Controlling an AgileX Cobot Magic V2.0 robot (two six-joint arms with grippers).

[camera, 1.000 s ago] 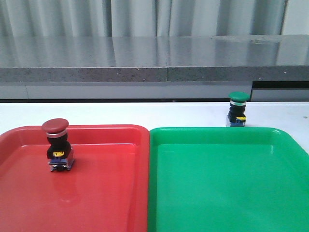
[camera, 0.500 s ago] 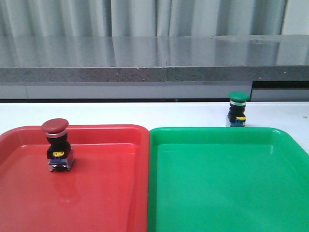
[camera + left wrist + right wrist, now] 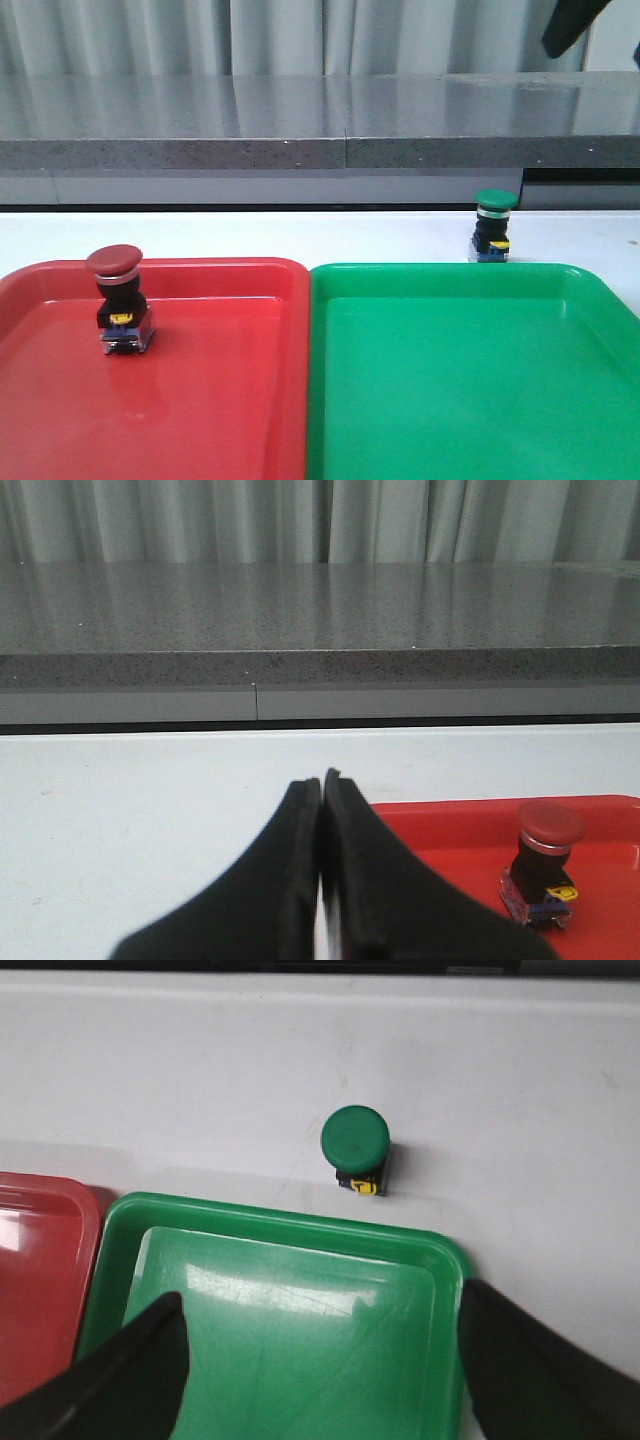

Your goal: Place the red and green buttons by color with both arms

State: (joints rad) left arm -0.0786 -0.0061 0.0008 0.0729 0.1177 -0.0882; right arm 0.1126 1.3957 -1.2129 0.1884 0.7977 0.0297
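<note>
On my left wrist feed the left gripper (image 3: 320,780) is plain matte black: two smooth, curved fingers (image 3: 285,870) that broaden toward the camera, with only a thin pale seam between them. The right gripper (image 3: 320,1360) shows two black, angular wedge-shaped fingers (image 3: 120,1380), unmarked. A dark, blurred piece of the right arm (image 3: 572,25) shows in the front feed.
</note>
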